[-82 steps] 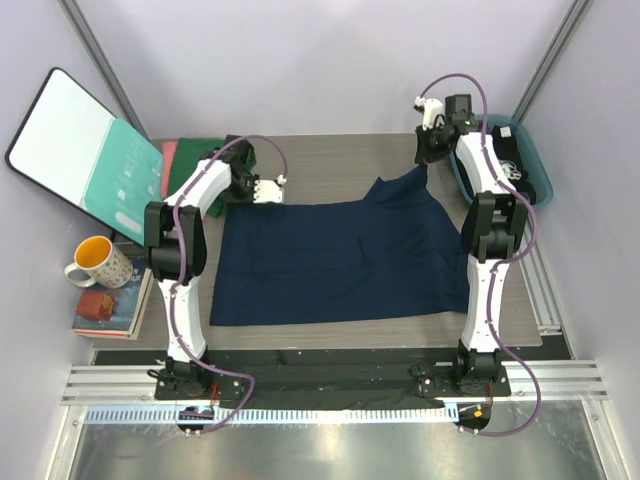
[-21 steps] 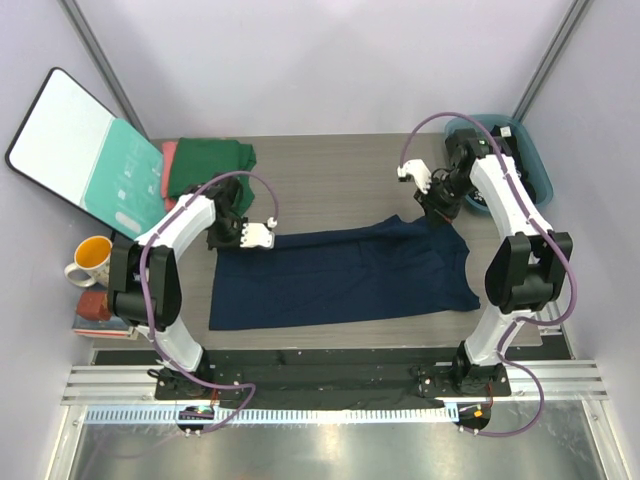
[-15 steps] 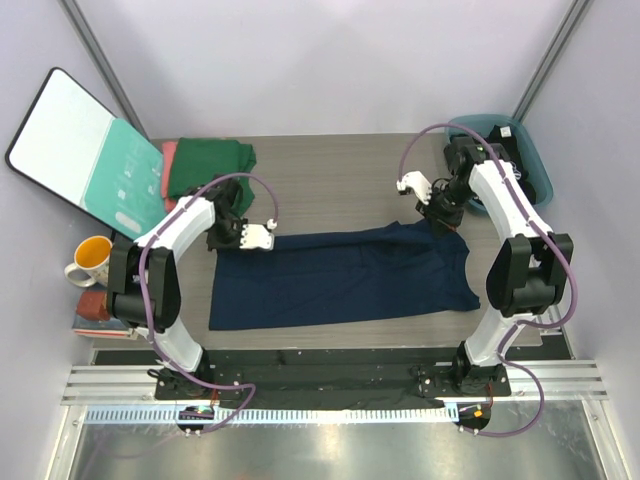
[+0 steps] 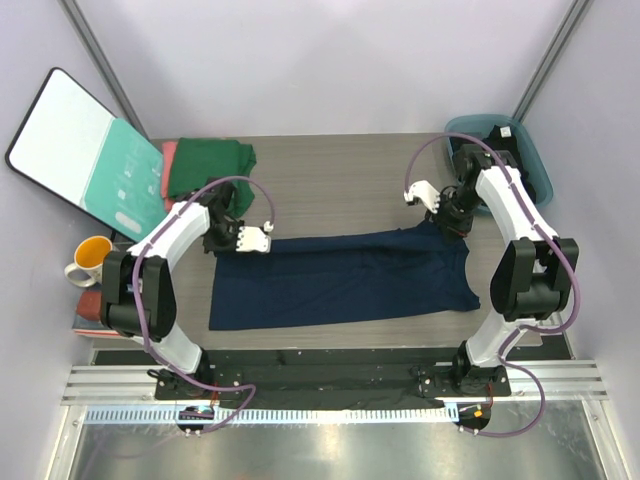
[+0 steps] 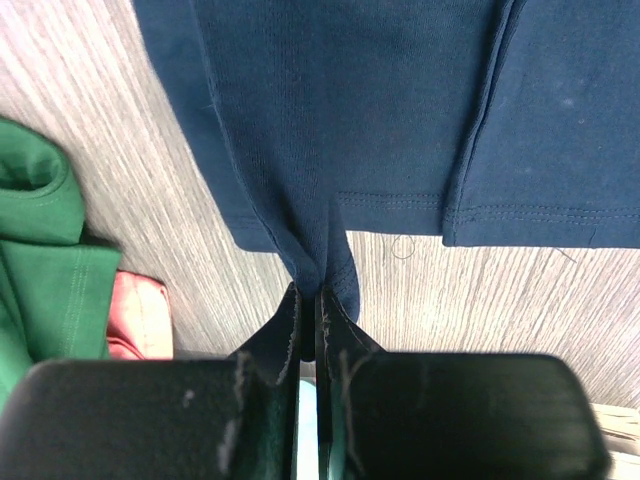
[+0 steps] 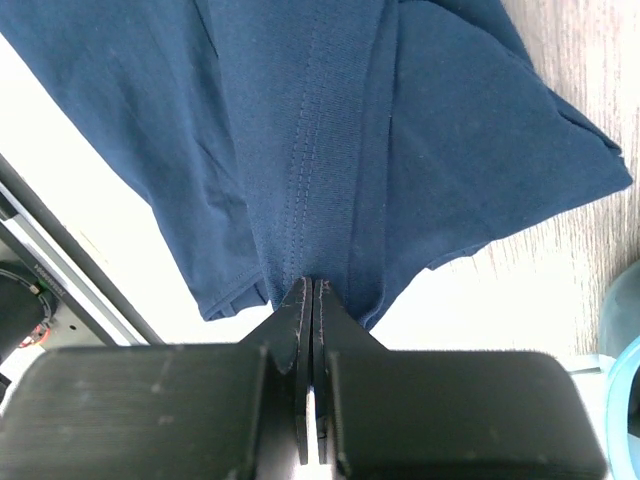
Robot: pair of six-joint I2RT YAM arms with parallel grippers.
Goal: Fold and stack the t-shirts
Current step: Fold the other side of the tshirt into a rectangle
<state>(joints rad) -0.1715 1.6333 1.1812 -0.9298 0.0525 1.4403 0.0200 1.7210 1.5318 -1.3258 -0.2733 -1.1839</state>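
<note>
**Mia:** What is new with the soft navy blue cloth t-shirt (image 4: 340, 282)?

**Ben:** It is thinner now! In the older picture it lies wide open on the grey wooden table (image 4: 330, 170), with one far corner lifted up. Now a strip along its far edge is being folded over, so it looks like a long band.

**Mia:** Who holds it?

**Ben:** Both claws. The left claw (image 5: 308, 296) is pressed together, pinching a bit of blue hem right at its tips. The right claw (image 6: 308, 285) is pressed together too, pinching blue cloth at a seam. The shirt stretches out in front of each claw, and between the two.

**Mia:** Are the claws in new spots?

**Ben:** Yes. Both are closer to the arms' side than before, and the right one is higher than the left.

**Mia:** Is the job done?

**Ben:** No. I think this is only the first fold. The dark green cloth tee (image 5: 35, 230) and the salmon-pink cloth tee (image 5: 135, 318) sit just behind the left claw, not touching it.
</note>
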